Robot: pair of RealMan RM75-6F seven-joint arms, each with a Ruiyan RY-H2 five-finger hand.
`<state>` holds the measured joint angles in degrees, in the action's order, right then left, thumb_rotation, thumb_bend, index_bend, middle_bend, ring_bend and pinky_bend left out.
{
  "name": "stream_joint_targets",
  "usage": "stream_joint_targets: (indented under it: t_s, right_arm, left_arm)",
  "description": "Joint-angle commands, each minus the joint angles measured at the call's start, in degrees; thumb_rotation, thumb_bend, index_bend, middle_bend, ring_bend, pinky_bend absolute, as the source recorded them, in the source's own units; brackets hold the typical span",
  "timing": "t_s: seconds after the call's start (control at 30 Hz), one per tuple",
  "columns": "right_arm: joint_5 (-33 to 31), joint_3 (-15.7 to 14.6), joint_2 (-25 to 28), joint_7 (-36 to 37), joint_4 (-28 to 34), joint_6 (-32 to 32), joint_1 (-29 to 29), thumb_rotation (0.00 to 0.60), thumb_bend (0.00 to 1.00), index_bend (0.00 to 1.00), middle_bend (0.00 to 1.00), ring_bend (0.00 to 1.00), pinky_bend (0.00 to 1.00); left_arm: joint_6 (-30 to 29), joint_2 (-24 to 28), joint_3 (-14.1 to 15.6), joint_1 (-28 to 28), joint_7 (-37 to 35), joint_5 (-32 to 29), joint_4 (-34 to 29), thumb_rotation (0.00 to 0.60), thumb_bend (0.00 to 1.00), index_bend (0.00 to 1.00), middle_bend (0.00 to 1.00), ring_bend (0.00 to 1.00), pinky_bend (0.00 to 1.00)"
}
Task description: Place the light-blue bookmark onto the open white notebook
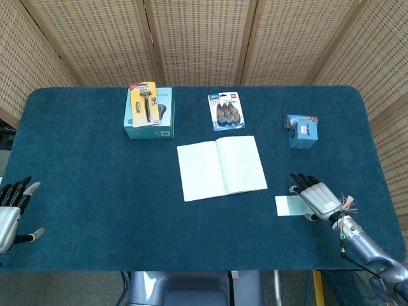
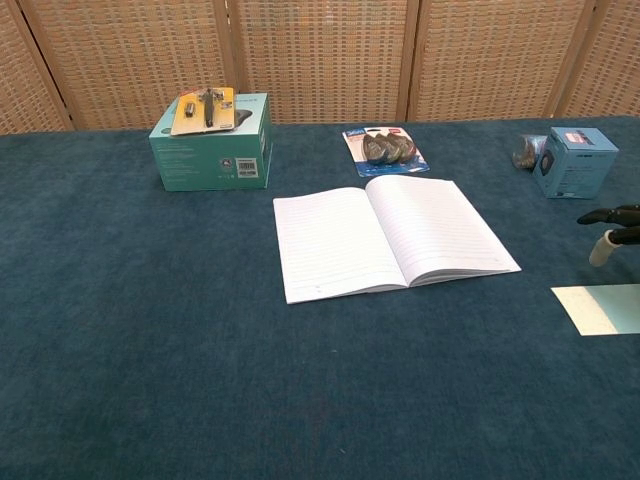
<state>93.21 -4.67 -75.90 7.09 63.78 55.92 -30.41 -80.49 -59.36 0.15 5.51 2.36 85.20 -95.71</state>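
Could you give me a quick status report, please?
Right hand open above bookmark, no grip yet. Left hand open, idle at table edge. Notebook open, nothing between.

The right hand (image 1: pixel 319 199) has a pale silver-grey shell across its back and slim black fingers (image 1: pixel 298 180) with lighter tips. A grey jointed wrist follows, carrying thin reddish wires and a small green light. The left hand (image 1: pixel 9 213) looks alike: silver-grey body, black fingers, a pale tip on its thumb.
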Motion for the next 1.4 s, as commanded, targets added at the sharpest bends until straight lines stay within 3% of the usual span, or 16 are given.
stream_joint_targets:
  t_s: [0.03,0.47,1.07,1.4]
  right_arm:
    - [-0.15,-0.16,-0.03,-0.37,0.02,-0.40,-0.09,0.600,0.00,0.25,0.00,0.00,0.14]
    - [-0.30,-0.53,-2.76,-1.25,-3.55,-0.58,0.04,0.600,0.00,0.25,0.00,0.00,0.14]
    - [-1.40,-0.82,-2.36,-2.81,-2.49,-3.78,-1.18,0.600,0.00,0.25,0.00,0.00,0.14]
    - [-1.62,-1.03,-2.44,-3.13,-2.19,-4.51,-1.48,0.600,0.00,0.33,0.00,0.00,0.14]
  left_arm:
    - [-0.05,-0.01,0.01,-0.03,-0.03,0.02,0.03,0.600,0.00,0.00,0.00,0.00,0.00]
    - [0.01,-0.19,0.08,0.02,0.45,0.00,-0.12,0.600,0.00,0.00,0.00,0.00,0.00]
    - [-0.13,-0.10,0.07,-0.02,0.19,0.01,-0.07,0.600,0.00,0.00,0.00,0.00,0.00]
    - [0.00,-0.13,0.10,0.05,0.20,-0.01,-0.08,0.600,0.00,0.00,0.00,0.00,0.00]
